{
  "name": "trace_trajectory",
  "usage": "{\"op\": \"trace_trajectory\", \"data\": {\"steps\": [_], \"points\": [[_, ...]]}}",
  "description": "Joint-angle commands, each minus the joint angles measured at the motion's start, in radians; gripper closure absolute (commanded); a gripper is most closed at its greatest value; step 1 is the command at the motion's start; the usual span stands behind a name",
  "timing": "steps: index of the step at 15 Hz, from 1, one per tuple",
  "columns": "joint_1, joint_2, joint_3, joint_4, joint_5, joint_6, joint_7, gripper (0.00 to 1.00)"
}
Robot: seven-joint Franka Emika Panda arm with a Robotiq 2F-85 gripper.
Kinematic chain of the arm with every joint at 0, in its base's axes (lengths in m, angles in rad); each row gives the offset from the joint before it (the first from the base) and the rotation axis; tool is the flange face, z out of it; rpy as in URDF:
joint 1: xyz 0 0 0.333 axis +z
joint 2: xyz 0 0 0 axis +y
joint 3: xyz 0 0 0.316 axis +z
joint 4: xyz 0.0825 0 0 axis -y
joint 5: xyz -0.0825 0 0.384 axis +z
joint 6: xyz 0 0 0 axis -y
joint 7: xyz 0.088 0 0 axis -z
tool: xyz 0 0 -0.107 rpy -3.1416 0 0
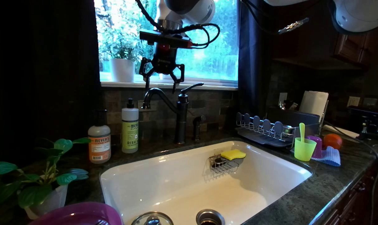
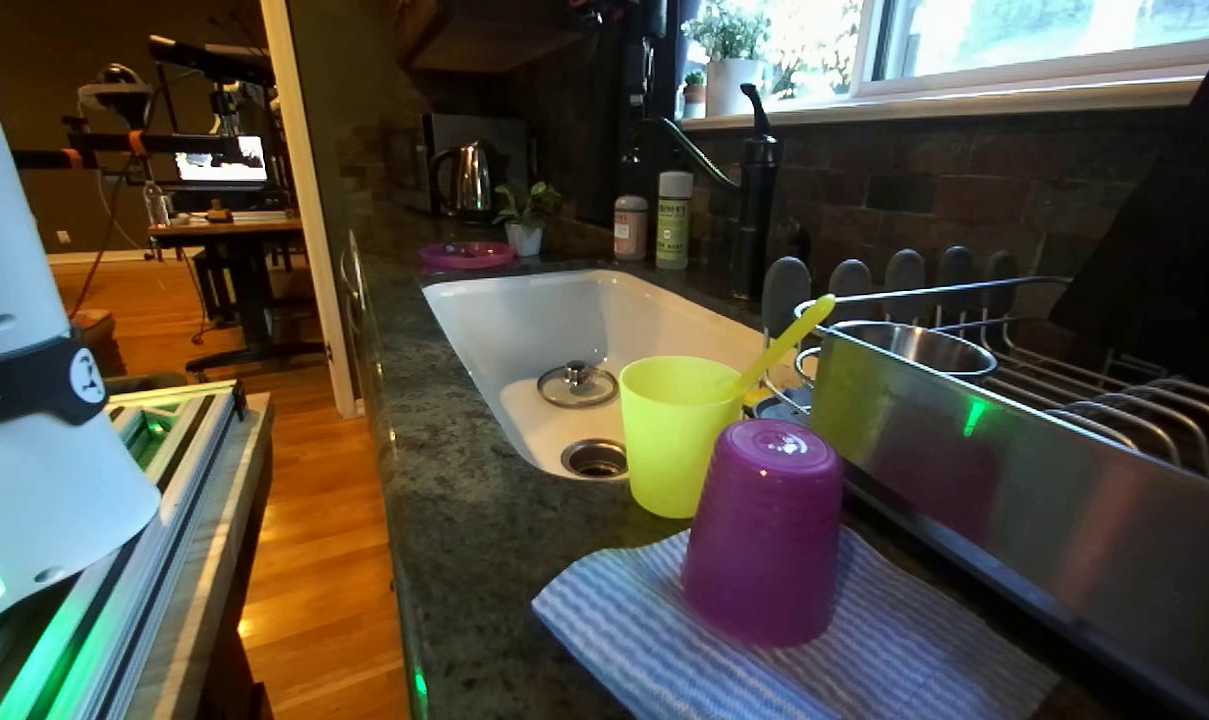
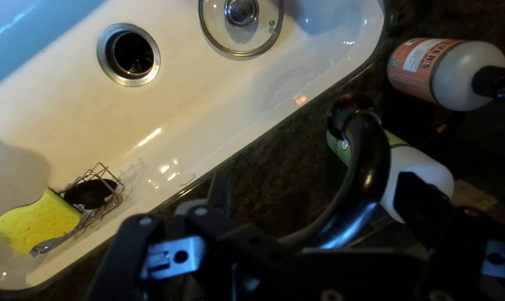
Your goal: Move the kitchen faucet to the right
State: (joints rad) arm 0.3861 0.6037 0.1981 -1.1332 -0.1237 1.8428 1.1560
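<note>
The kitchen faucet [image 1: 181, 122] is dark metal, with an upright stem, a curved spout and a lever slanting up from its top. In this exterior view the spout points left, over the sink's back edge. The faucet also stands upright in an exterior view [image 2: 756, 215]. In the wrist view the faucet's spout [image 3: 367, 175] curves between the two fingers. My gripper [image 1: 160, 87] is open, pointing down, with its fingertips apart at about the height of the spout's top bend. In the wrist view my gripper [image 3: 319, 196] holds nothing; contact with the spout cannot be told.
A green-labelled soap bottle [image 1: 130, 131] and an orange-labelled bottle [image 1: 99, 145] stand left of the faucet. A side sprayer [image 1: 197, 128] stands to its right. The white sink [image 1: 176, 168] lies in front. A dish rack [image 1: 267, 128] stands at the right. The windowsill [image 1: 207, 87] is behind.
</note>
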Motion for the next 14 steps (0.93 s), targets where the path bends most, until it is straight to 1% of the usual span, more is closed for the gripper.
{"op": "trace_trajectory", "data": {"steps": [1,3,5,11,12,14], "points": [[-0.001,0.025,-0.001,0.039,0.028,-0.034,0.053,0.0],[-0.005,0.01,0.0,0.025,0.04,-0.055,0.082,0.0],[-0.018,-0.011,0.014,0.003,0.078,-0.104,0.084,0.0],[-0.05,-0.03,0.007,-0.031,0.191,-0.317,0.16,0.0],[-0.059,-0.033,0.01,-0.04,0.208,-0.334,0.157,0.0],[-0.057,-0.054,0.028,-0.052,0.191,-0.283,0.05,0.0]]}}
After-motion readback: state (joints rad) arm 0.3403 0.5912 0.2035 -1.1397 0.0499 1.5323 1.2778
